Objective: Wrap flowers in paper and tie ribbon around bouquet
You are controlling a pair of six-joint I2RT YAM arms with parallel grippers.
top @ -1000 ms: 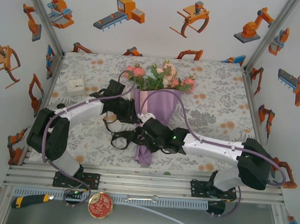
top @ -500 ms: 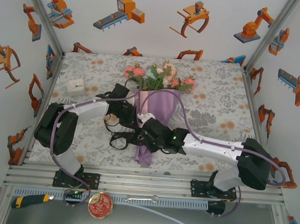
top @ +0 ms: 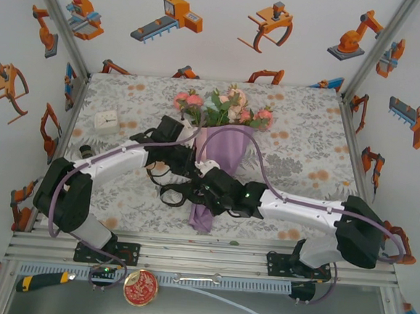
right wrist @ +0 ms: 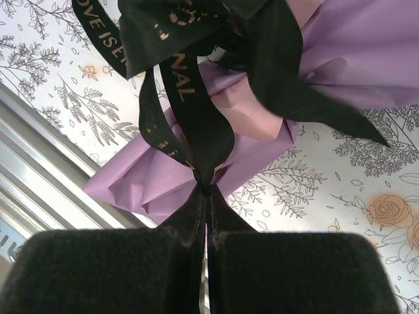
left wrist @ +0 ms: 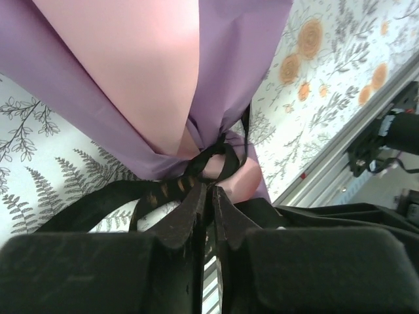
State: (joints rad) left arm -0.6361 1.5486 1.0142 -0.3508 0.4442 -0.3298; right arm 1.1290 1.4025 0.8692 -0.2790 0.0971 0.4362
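The bouquet lies along the middle of the table. Its flowers (top: 221,105), pink and cream, show at the far end. The lilac paper (top: 224,142) cone narrows toward me, with the pink face showing inside in the left wrist view (left wrist: 131,72). A black ribbon (right wrist: 190,98) with gold lettering is looped round the cone's neck (left wrist: 219,160), and loose loops lie to the left (top: 169,194). My left gripper (left wrist: 211,188) is at the neck from the left, shut on a ribbon strand. My right gripper (right wrist: 208,188) is shut on another ribbon strand just below the neck (top: 199,188).
A small white box (top: 106,121) sits at the table's back left. The aluminium rail (top: 202,257) runs along the near edge. In front of it lie a yellow-handled tool (top: 40,280) and a red round tin (top: 140,287). Printed walls close three sides.
My left gripper has moved right to the cone's neck and its jaws have closed on the ribbon. The left elbow swung out to the left. The right gripper kept its grip and barely moved.
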